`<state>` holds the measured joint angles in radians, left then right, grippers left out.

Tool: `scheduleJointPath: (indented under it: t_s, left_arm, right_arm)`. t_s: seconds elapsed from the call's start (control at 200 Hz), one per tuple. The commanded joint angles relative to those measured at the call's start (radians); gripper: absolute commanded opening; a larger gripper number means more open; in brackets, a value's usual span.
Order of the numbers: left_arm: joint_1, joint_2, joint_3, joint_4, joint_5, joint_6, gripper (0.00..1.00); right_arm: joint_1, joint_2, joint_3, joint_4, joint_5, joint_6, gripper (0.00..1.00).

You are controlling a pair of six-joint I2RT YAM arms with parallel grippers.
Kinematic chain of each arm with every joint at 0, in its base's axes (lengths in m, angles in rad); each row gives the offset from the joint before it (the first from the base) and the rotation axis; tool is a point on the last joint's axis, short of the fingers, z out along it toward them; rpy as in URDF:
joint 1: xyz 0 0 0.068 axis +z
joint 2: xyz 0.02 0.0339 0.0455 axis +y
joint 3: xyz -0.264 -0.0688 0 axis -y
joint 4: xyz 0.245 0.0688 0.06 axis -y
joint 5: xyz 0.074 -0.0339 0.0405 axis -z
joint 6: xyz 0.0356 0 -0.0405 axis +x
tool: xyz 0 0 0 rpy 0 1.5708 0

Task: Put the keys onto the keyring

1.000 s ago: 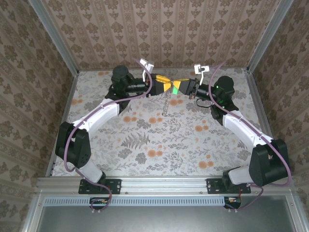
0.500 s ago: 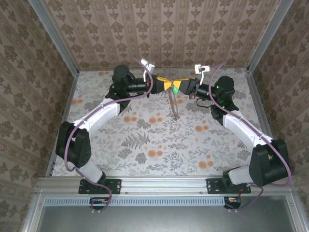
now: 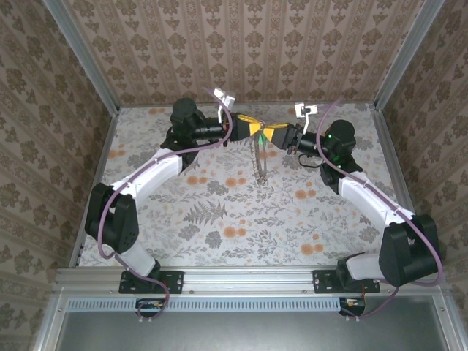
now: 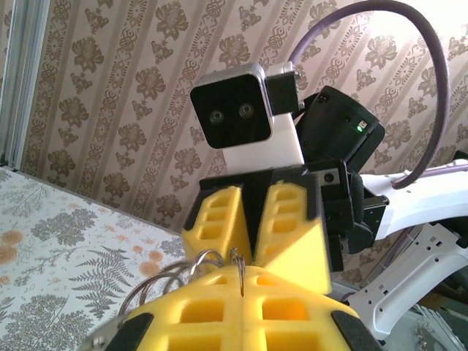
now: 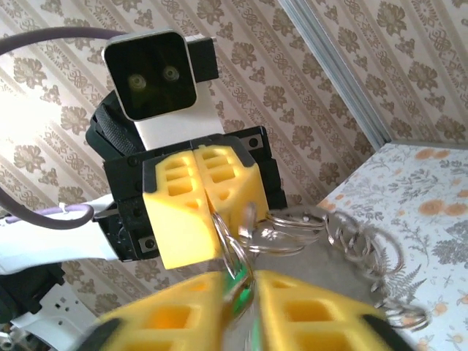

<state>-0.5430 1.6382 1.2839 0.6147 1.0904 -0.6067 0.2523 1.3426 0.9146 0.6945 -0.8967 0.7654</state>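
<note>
A: Checked the left gripper point(image 3: 249, 124)?

B: Yes. Found its pads point(image 5: 183, 212) pressed flat together, with one thin wire loop of the keyring point(image 3: 258, 157) pinched in the seam. Confirmed from both wrist views.

A: And the right gripper point(image 3: 268, 132)?

B: Seen tip to tip with the left one, raised over the far middle of the table point(image 3: 219, 212), close to the back wall point(image 3: 248, 51). Logged its yellow fingers point(image 5: 314, 307) a narrow slit apart. Spotted the key point(image 3: 258, 132), green head, in that slit, blurred in the right wrist view. Cannot tell whether pinched or merely lying between the fingers.

A: Located the rest of the keyring?

B: Found hanging below the meeting point of the two grippers as a string of silvery coils. Cannot tell about contact between its lower end and the floral table surface. In the right wrist view, noted several loops fanning out to the right of the left gripper's pads, plus one more running into the slit beside the green head.

A: Managed to see any threading of key onto loop?

B: Cannot tell; too small and too blurred there.
</note>
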Motion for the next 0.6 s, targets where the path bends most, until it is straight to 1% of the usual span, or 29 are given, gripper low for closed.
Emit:
scheduleJointPath:
  t_s: [0.0,0.045,0.155,0.255,0.36,0.595]
  left_arm:
    - [-0.003,-0.027,0.041,0.057,0.014,-0.007,0.00]
    - [-0.002,-0.030,0.042,0.058,0.014,-0.007,0.00]
    - [0.003,-0.045,0.037,0.056,0.003,-0.001,0.00]
    - [0.006,-0.059,0.025,0.076,-0.013,-0.002,0.00]
    - [0.003,-0.059,0.025,0.098,-0.018,-0.015,0.00]
    - [-0.007,-0.055,0.009,0.115,-0.037,-0.020,0.00]
  right_arm:
    - [-0.003,-0.033,-0.007,-0.019,-0.015,-0.027,0.07]
    - [-0.006,-0.036,-0.003,-0.033,-0.020,-0.036,0.00]
    - [-0.008,-0.044,0.000,-0.069,-0.026,-0.062,0.00]
    - [-0.005,-0.035,-0.003,-0.062,-0.028,-0.059,0.00]
    - [0.019,-0.003,0.004,-0.035,-0.051,-0.034,0.00]
    - [0.055,0.019,0.018,-0.049,-0.104,-0.050,0.00]
